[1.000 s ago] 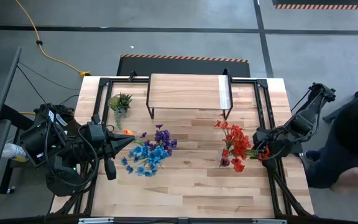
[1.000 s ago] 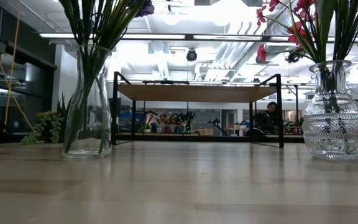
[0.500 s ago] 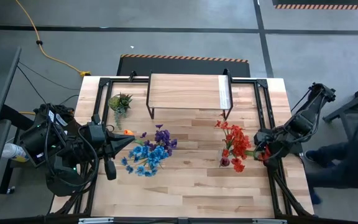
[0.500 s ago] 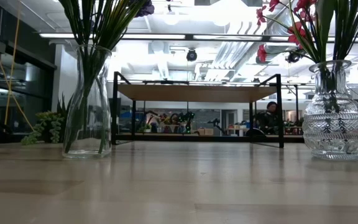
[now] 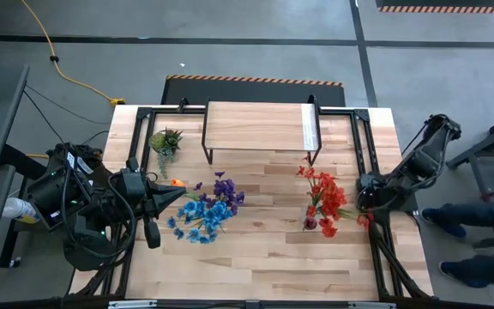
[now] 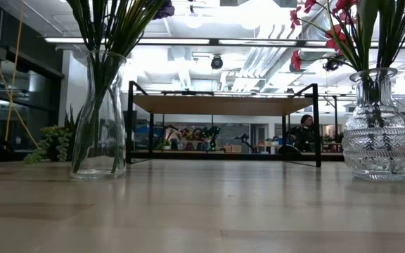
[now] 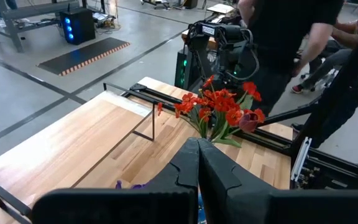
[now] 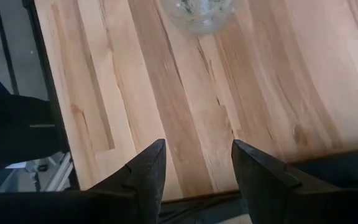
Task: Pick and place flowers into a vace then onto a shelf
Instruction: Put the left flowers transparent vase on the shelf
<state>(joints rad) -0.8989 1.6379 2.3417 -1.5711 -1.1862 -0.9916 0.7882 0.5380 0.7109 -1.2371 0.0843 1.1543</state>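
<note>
While the low view hides it, from above the right gripper [image 5: 366, 196] gapes empty at the desk [image 5: 256, 257] right edge; left gripper [image 5: 178, 194] shut, empty.

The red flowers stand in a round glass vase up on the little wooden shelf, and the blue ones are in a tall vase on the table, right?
Not quite. The red flowers are in a round glass vase, but it stands on the table, in front of the shelf, not on it. The high view shows the shelf bare. The blue flowers are in the tall vase on the table.
</note>
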